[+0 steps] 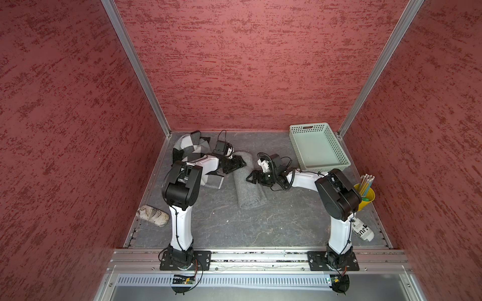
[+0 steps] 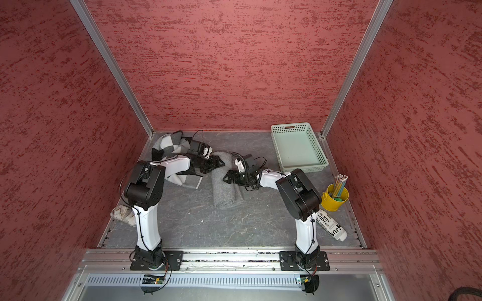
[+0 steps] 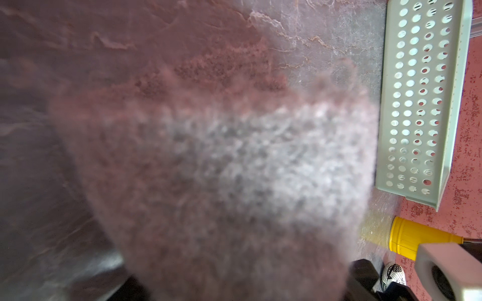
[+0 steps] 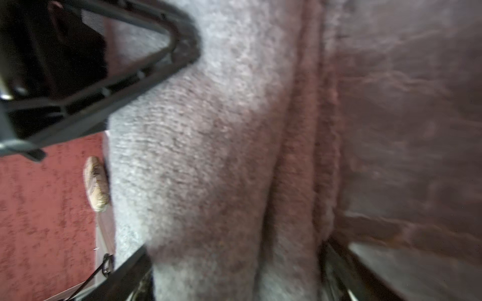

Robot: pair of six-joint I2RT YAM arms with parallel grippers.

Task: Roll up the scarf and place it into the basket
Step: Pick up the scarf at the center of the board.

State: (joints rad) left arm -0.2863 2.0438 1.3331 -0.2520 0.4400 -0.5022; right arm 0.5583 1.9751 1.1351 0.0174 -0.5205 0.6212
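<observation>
Two robot arms bend over a grey scarf (image 1: 250,192) that lies as a long, narrow bundle in the middle of the worktop (image 1: 260,229), in both top views. The left hand (image 1: 241,163) sits at the bundle's far end and the right hand (image 1: 249,177) just beside it, a little nearer the robot's base, apparently so that the soft fabric can be gathered from two sides at once. In the wrist views each hand's fingers stand spread, with scarf filling the gap between them. Whether they already press the cloth cannot be told. The pale green basket (image 1: 317,148) waits empty in the far right corner, on the right arm's side, which should make for a short carry once the roll is tight. A checked black-and-white cloth (image 1: 190,148) lies bunched in the far left corner under the left arm, and a yellow pencil cup (image 1: 366,199) stands by the right arm's elbow, both clear of the scarf.
</observation>
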